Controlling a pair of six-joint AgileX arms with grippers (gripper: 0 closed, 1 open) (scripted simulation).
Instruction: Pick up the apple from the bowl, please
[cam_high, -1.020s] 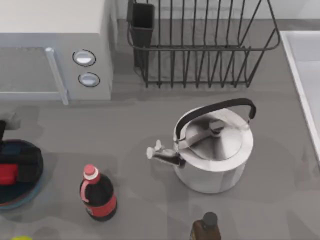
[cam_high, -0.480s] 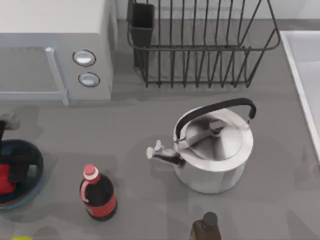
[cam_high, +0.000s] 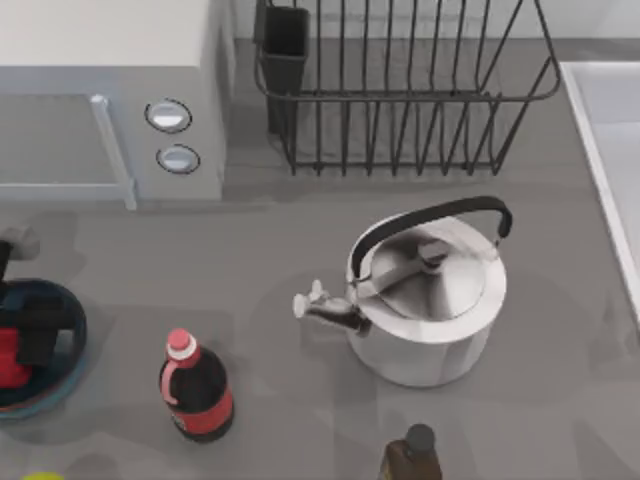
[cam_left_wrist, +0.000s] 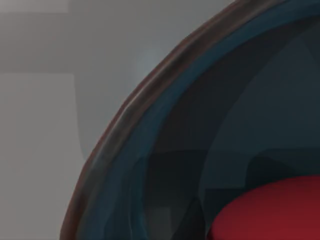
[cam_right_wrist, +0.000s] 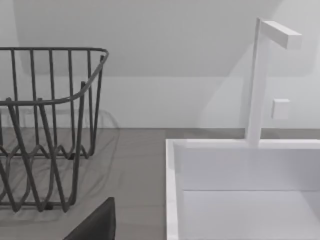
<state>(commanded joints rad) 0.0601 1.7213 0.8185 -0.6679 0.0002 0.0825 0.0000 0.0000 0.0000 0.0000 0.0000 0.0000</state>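
Over at the table's left edge, the left gripper (cam_high: 38, 335) sits low inside the blue bowl (cam_high: 70, 352), a dark block right over the apple (cam_high: 10, 360). The red fruit peeks out on the gripper's left side, touching or nearly touching it; whether the fingers are closed on it I cannot tell. From the left wrist view the bowl's reddish rim (cam_left_wrist: 130, 110) curves close by, with the apple (cam_left_wrist: 270, 210) lying on the dark inner floor. A cola bottle (cam_high: 195, 388) stands just right of the bowl.
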